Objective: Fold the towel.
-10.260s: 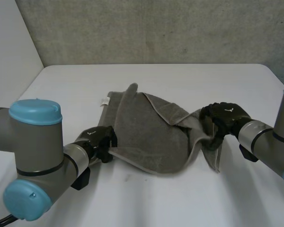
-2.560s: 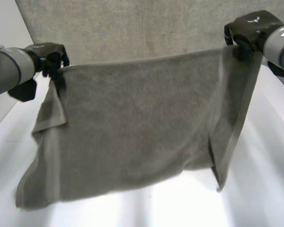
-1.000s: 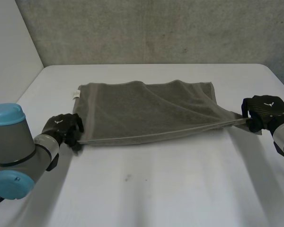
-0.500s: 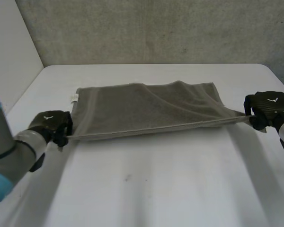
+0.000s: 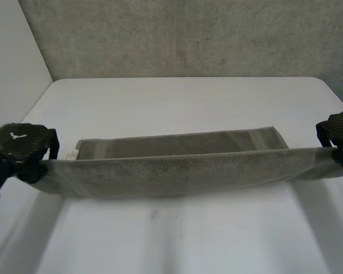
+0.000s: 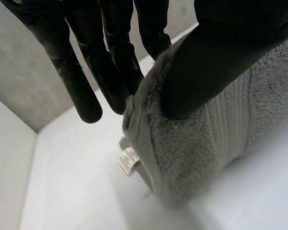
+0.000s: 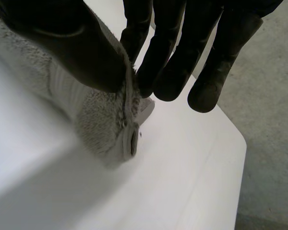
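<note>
Nearest: bare white table (image 5: 177,240).

Next back: grey towel (image 5: 177,174) stretched into a long taut band between the two hands, held edge raised off the table.
- Left hand (image 5: 22,151) at the band's left corner. In the left wrist view, thumb pressed onto the cloth against the fingers (image 6: 79,81). Corner pinched, not merely draped.
- Right hand (image 5: 338,132) at the band's right corner. In the right wrist view, same grip: thumb over the hem, fingers (image 7: 170,62) behind it, cloth clamped between.

Behind the band: flat strip of the same towel lying on the table, white label (image 5: 72,154) at its left end, just beside the left hand.

Farther: open table, then grey wall (image 5: 177,34).

Progress, as judged:
- Done: towel spread out along its length and squared, both corners of one long edge secured.
- First fold not yet laid. No doubled layer lying released on the table.
- Left: carry the held edge over to the far edge, lower it, line up the hems, let go, smooth flat.
- Probably needs one more fold across the length after that.
- Looks early to middle of the job, nearer the start.
</note>
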